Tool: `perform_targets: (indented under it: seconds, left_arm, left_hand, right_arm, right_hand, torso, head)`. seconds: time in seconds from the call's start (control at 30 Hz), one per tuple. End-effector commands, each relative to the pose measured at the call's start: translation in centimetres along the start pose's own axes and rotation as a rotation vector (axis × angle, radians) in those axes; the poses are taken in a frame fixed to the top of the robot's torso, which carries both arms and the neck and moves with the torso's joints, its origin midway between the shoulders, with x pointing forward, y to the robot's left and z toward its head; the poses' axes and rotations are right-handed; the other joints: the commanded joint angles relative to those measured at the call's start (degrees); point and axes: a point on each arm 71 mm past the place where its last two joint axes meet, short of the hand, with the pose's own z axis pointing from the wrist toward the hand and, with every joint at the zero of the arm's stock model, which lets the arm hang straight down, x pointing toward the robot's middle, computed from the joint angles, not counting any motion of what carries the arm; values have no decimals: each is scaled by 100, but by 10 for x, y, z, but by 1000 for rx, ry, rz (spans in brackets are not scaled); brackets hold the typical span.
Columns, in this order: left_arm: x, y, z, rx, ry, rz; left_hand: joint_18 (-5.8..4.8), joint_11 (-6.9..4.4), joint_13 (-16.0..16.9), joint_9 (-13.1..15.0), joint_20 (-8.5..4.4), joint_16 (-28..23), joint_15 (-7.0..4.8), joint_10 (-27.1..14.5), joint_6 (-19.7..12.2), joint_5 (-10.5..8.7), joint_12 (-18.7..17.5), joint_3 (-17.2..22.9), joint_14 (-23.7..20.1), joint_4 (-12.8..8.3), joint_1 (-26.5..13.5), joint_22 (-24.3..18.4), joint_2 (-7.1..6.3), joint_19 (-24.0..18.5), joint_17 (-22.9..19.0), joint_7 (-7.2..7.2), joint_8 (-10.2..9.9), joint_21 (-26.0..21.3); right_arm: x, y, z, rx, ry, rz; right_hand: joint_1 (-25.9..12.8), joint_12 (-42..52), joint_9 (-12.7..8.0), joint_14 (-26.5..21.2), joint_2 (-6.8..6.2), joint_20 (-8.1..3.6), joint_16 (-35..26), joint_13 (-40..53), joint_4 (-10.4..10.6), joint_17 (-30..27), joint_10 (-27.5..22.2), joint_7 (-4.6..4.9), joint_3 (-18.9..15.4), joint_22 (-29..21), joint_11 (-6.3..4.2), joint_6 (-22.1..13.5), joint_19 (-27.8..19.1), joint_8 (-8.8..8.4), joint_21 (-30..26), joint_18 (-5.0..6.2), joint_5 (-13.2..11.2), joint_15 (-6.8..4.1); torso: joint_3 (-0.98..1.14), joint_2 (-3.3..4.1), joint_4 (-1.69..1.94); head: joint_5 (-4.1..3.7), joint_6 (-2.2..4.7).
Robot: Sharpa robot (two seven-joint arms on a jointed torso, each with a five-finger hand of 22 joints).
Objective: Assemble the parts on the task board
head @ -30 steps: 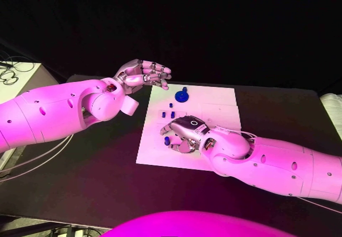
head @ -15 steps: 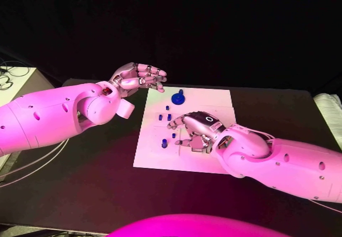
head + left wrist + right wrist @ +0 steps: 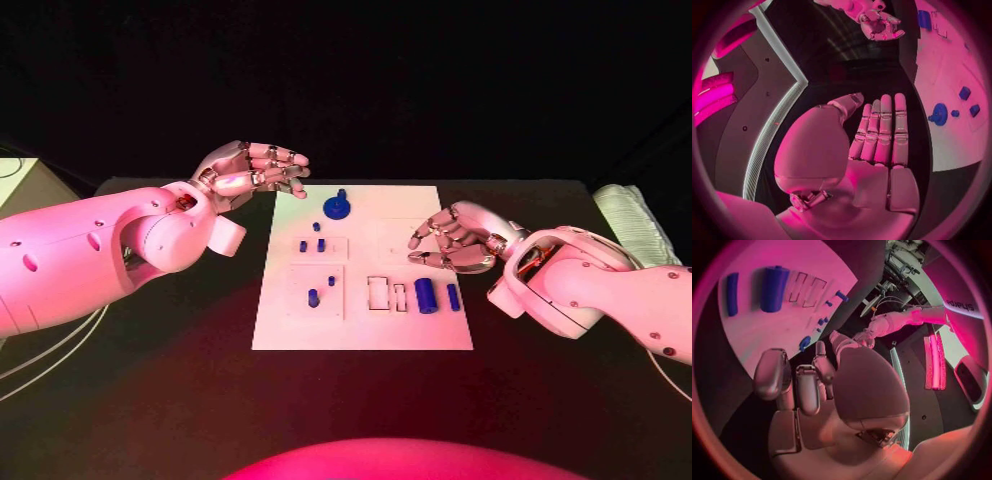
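The white task board (image 3: pixel 361 320) lies mid-table. At its far end a round blue part with a knob (image 3: pixel 338 207) sits, also seen as the round blue part (image 3: pixel 939 114). Several small blue parts (image 3: pixel 313 297) dot the board's left half. A thick blue cylinder (image 3: pixel 426 295) and a slim blue bar (image 3: pixel 453 296) lie beside two outlined slots (image 3: pixel 378 293); the cylinder (image 3: pixel 773 287) shows again. My right hand (image 3: pixel 454 240) hovers at the board's right edge, fingers loosely bent, holding nothing. My left hand (image 3: pixel 253 168) is raised off the far left corner, holding nothing.
The black table (image 3: pixel 159 370) surrounds the board. A pale object (image 3: pixel 635 225) lies at the far right edge. Cables (image 3: pixel 43 350) trail under my left arm. My left arm (image 3: pixel 101 255) overhangs the table's left side.
The camera view has shifted. My right hand has lifted off the board's middle and drawn back to its right edge, uncovering the thick cylinder and slim bar. My left hand stays raised.
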Motion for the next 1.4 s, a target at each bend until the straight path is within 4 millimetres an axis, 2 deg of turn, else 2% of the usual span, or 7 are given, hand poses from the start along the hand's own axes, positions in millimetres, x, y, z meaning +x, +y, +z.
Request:
perform_targets:
  seconds: [0.03,0.17,0.43,0.57,0.77,1.23,1.4]
  left_arm:
    - [3,0,-2,19,13,-15]
    - [3,2,-5,15,12,-18]
    - [6,4,-5,11,19,-23]
    - [7,4,-6,11,22,-28]
    - [7,4,-6,10,24,-35]
    - [7,4,-7,7,26,-37]
    - [7,4,-7,6,28,-38]
  left_hand:
    - [60,37,7,-8,-1,-28,32,-19,-5,-6,-39,-26,8,9,-23,-5,11,59,5,32,-14,-28]
    - [61,37,7,-10,0,-29,32,-22,-12,-5,-41,-29,10,11,-25,-9,8,62,8,32,-19,-33]
    - [61,38,7,-11,1,-30,32,-24,-14,-4,-43,-31,10,15,-28,-12,7,64,11,33,-20,-38]
    - [61,38,7,-11,1,-30,32,-24,-14,-4,-43,-31,10,15,-28,-12,7,64,11,33,-20,-38]
    - [61,38,7,-11,1,-30,32,-24,-14,-4,-43,-31,10,15,-28,-12,7,64,11,33,-20,-38]
    - [61,40,9,-10,5,-36,35,-27,-10,-1,-46,-38,9,37,-50,-28,11,70,23,34,-20,-60]
    - [61,40,9,-10,5,-36,35,-27,-10,-1,-46,-38,9,37,-50,-28,11,70,23,34,-20,-60]
  right_arm:
    - [6,-14,-11,136,85,69]
    - [5,-26,-24,212,78,4]
    - [17,-36,-34,294,62,-84]
    - [24,-38,-32,327,61,-75]
    - [30,-39,-27,359,52,-97]
    - [33,-40,-18,370,51,-198]
    - [36,-37,-13,357,57,-222]
  right_hand:
    - [-168,458,68,382,-12,-16,147,744,35,454,286,-12,-25,319,-17,-31,258,101,348,-73,-48,-25]
    - [-369,731,122,435,-60,-15,288,1246,50,758,517,-28,-117,526,-24,-33,288,201,662,-119,-88,-26]
    - [-708,931,155,519,-90,-19,478,1650,68,1203,726,-56,-404,788,-43,-31,344,288,1090,-186,-73,-35]
    - [-989,952,171,543,-21,-21,528,1730,75,1328,759,-71,-661,872,-52,-34,356,336,1217,-205,-111,-39]
    - [-1034,950,181,548,-11,-22,539,1746,71,1357,762,-77,-762,897,-57,-33,359,360,1252,-210,-92,-41]
    - [-1222,910,199,554,99,-19,551,1748,83,1390,744,-83,-1089,933,-60,-53,350,418,1280,-213,-81,-42]
    - [-1315,888,206,554,147,-17,551,1748,87,1393,735,-85,-1258,943,-62,-57,345,446,1281,-212,-104,-42]
  torso:
    - [7,-43,-12]
    - [13,-66,-39]
    - [12,-64,-44]
    - [7,-57,-36]
    - [5,-57,-15]
    - [9,-54,-36]
    - [13,-54,-25]
  head:
    - [-55,-36]
    - [-87,-40]
    - [-102,-49]
    - [-115,-60]
    - [-119,-81]
    - [-80,-133]
    - [-77,-144]
